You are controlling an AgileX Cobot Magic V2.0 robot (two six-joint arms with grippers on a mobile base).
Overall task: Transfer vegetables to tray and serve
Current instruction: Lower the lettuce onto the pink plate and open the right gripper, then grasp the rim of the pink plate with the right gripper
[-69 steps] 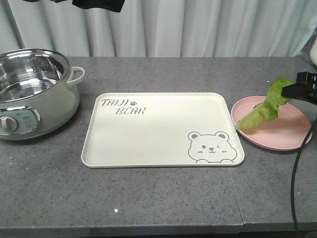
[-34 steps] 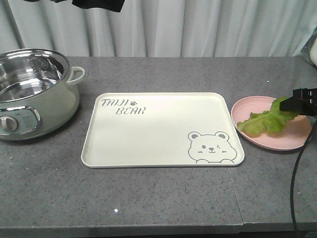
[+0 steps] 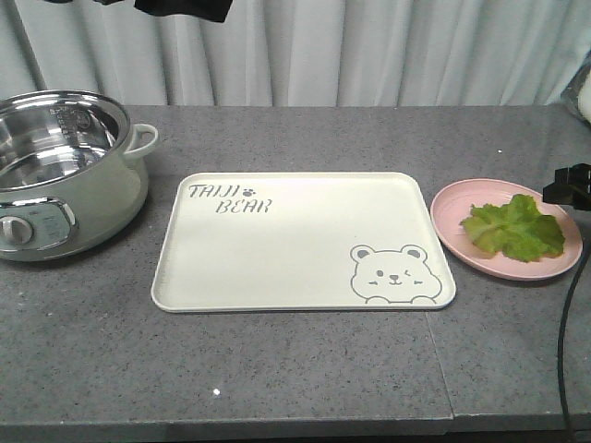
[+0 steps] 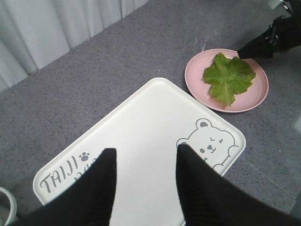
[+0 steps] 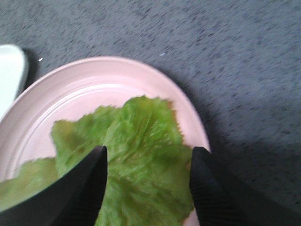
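A green lettuce leaf, the vegetables [image 3: 515, 228] [image 4: 229, 77] [image 5: 136, 155], lies flat on a round pink plate [image 3: 457, 220] [image 4: 195, 75] [image 5: 89, 84]. My right gripper [image 5: 148, 150] [image 3: 568, 184] [image 4: 256, 45] hovers open just over the leaf's far-right edge, holding nothing. The cream tray [image 3: 305, 240] [image 4: 141, 122] with the bear face lies in the middle of the table, left of the plate. High above the tray, my left gripper [image 4: 143, 150] is open and holds nothing.
A pale green electric pot [image 3: 65, 171] with a steel bowl stands at the left, its handle toward the tray. A curtain [image 3: 369, 51] closes the far table edge. A black cable [image 3: 563, 323] hangs at the right front.
One second ago the right gripper held the leaf up over the plate. The leaf came down and now lies flat on the plate, released, and the gripper has drawn back to the right.
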